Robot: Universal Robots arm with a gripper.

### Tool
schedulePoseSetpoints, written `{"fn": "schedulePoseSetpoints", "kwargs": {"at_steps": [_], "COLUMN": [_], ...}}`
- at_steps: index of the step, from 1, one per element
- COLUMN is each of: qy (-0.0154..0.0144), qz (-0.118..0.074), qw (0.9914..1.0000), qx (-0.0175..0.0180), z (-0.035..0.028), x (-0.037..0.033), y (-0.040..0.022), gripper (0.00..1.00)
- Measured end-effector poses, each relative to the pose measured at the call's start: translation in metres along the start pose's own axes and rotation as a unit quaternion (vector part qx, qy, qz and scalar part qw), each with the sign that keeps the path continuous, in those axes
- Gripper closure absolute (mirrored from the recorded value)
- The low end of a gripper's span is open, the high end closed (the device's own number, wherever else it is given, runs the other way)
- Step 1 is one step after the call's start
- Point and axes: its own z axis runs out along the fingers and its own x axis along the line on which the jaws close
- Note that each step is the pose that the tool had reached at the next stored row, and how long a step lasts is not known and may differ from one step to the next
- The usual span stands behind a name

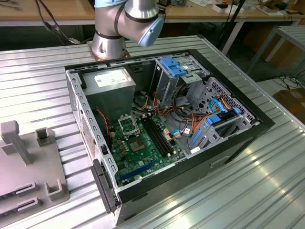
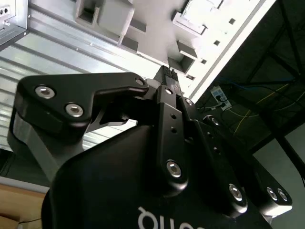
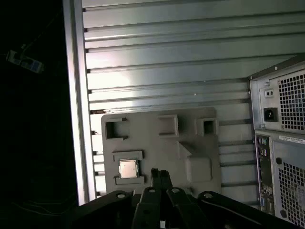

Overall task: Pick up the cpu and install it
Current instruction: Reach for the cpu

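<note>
The cpu [image 3: 127,168], a small silver square chip, lies flat in a recess of the grey fixture plate [image 3: 157,143] on the ribbed metal table. My gripper [image 3: 159,174] hangs above the plate, a little to one side of the cpu and apart from it. Its black fingers are shut together with nothing between them, as the second wrist view also shows at the gripper [image 2: 167,76]. In the exterior view the silver square socket frame [image 1: 127,125] sits on the green motherboard [image 1: 143,152] inside the open computer case [image 1: 76,95].
The fixture plate [image 1: 28,162] with its upright posts stands at the exterior view's left, beside the case. The arm's base [image 1: 112,43] stands behind the case. Cables, drive cages and a power supply [image 1: 112,81] crowd the case. The case's rear panel [image 3: 281,143] borders the plate.
</note>
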Motion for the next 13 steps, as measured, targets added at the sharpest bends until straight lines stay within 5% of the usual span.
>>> {"fn": "schedulePoseSetpoints", "kwargs": {"at_steps": [1, 4, 13], "qy": [0.0001, 0.0004, 0.0009], "qz": [0.0, -0.009, -0.022], "qw": [1.0, 0.99996, 0.99977], "qx": [-0.0001, 0.0002, 0.0007], "z": [0.001, 0.0023, 0.0033], "x": [0.0114, 0.018, 0.0217], "y": [-0.0009, -0.0015, -0.0018], "gripper": [0.89, 0.89, 0.89]}}
